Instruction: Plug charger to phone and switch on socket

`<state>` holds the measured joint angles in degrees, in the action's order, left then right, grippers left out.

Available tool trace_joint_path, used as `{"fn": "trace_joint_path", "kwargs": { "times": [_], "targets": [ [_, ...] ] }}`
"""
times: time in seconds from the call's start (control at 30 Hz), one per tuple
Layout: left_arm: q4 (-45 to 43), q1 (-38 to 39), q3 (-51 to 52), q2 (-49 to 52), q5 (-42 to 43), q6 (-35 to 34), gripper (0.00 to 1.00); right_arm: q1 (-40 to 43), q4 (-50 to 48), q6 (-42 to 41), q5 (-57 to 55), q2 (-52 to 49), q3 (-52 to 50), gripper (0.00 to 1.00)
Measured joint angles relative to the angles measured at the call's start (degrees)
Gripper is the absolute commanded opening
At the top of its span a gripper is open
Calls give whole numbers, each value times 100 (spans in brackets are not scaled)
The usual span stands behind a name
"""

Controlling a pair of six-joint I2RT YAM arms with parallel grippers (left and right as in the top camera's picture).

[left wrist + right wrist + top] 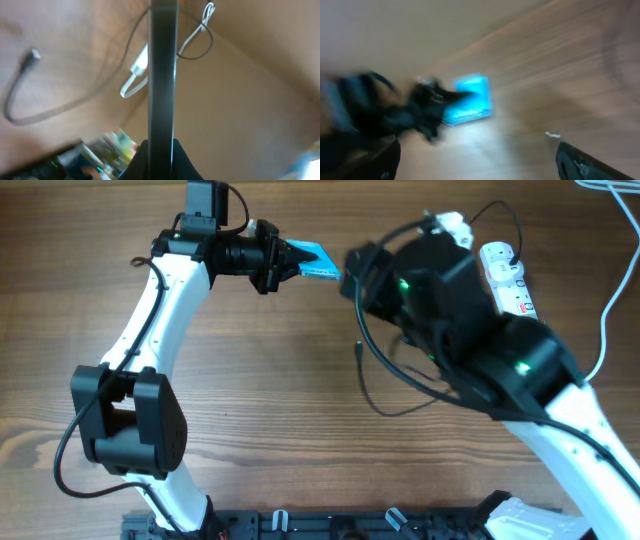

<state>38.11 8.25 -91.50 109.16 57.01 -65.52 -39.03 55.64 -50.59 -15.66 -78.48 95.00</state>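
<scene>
Phone (322,264): gripped at one end by the left end effector (296,262) and seen edge-on between its fingers (182,161) in the left wrist view. From overhead the teal screen is shown tilted. It does not touch the desk (300,440).
Left end effector: clenched on the phone, which juts out past the fingertips toward the right end effector (480,161).
Right end effector: released, its fingers spread wide with nothing held between them. The phone is seen just ahead of it, apart from it, in a blurred wrist view.
Charger (31,55): seen lying loose on the desk and grasped by neither end effector. Its connector tip is placed near the right end effector, on the robot's side of it, and is kept apart from the phone.
Socket (505,275): set on the desk behind the right end effector, partly covered by the right arm and well apart from the left end effector. The switch position cannot be told.
White cord (605,310): trailed beyond the socket, away from both end effectors.
</scene>
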Motion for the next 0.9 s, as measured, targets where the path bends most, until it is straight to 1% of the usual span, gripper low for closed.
{"fn": "trace_joint_path", "kwargs": {
  "times": [0.1,0.2,0.3,0.43,0.47,0.53,0.6,0.73,0.9],
  "targets": [
    [76,0,-2,0,-190,793,4,144,833,509,-50,-39,-11,100],
    [264,0,-2,0,-282,1587,4,299,1161,789,-83,-127,-201,100],
    [396,0,-2,0,-334,2367,4,424,1228,935,-98,-136,-645,100],
    [546,0,-2,0,-409,3080,4,503,953,1043,-72,-153,-1473,99],
    [555,0,-2,0,-437,3171,4,503,841,1108,-4,-181,-1615,99],
    [599,0,-2,0,-551,3329,4,507,269,1447,389,-229,-1993,99],
    [697,0,-2,0,-721,3429,4,511,-166,1836,964,-354,-2282,99],
    [887,0,-2,0,-1014,3530,4,507,-144,2277,1685,-999,-2428,99],
    [922,0,-2,0,-1333,3646,4,507,-284,2476,2013,-1930,-2450,99]
  ]
}}
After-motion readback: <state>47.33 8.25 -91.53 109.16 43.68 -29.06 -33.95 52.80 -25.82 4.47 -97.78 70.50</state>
